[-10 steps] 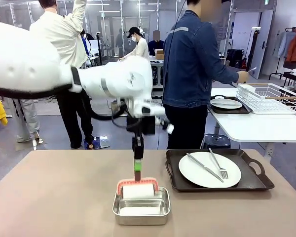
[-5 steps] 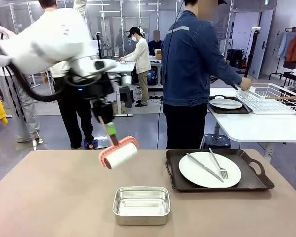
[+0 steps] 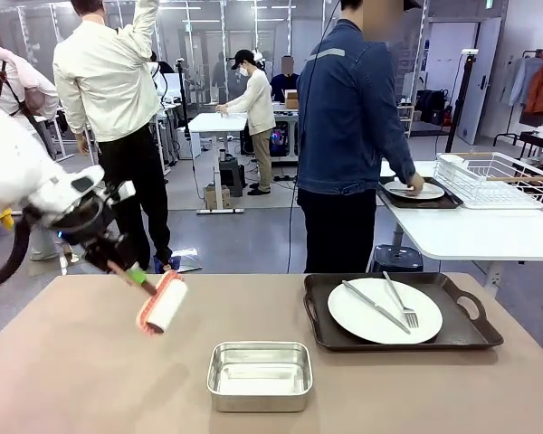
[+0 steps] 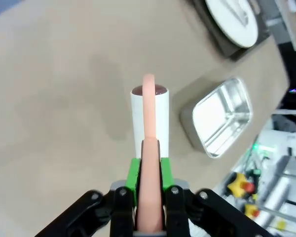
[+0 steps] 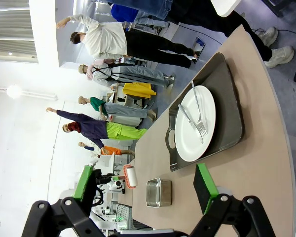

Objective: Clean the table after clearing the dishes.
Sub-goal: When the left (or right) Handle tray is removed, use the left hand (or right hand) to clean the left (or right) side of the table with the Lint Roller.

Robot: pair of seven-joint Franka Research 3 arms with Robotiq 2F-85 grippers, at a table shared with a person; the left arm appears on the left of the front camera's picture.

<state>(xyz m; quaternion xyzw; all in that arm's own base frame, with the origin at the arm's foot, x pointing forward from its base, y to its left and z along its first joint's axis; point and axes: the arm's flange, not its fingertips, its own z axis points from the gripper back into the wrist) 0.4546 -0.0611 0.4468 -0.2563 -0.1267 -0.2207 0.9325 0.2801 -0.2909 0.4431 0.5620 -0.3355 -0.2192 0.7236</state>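
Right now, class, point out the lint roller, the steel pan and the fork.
lint roller [image 3: 166, 307]: front view, on its white roll.
steel pan [image 3: 259, 400]: front view, on its near wall.
fork [image 3: 395, 294]: front view, on its handle.

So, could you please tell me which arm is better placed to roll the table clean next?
Left, probably: the left gripper is shut on the lint roller, over the table's left part. The right gripper is open and holds nothing.

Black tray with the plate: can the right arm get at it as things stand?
Probably yes: the right gripper is open and empty, and nothing stands between it and the black tray.
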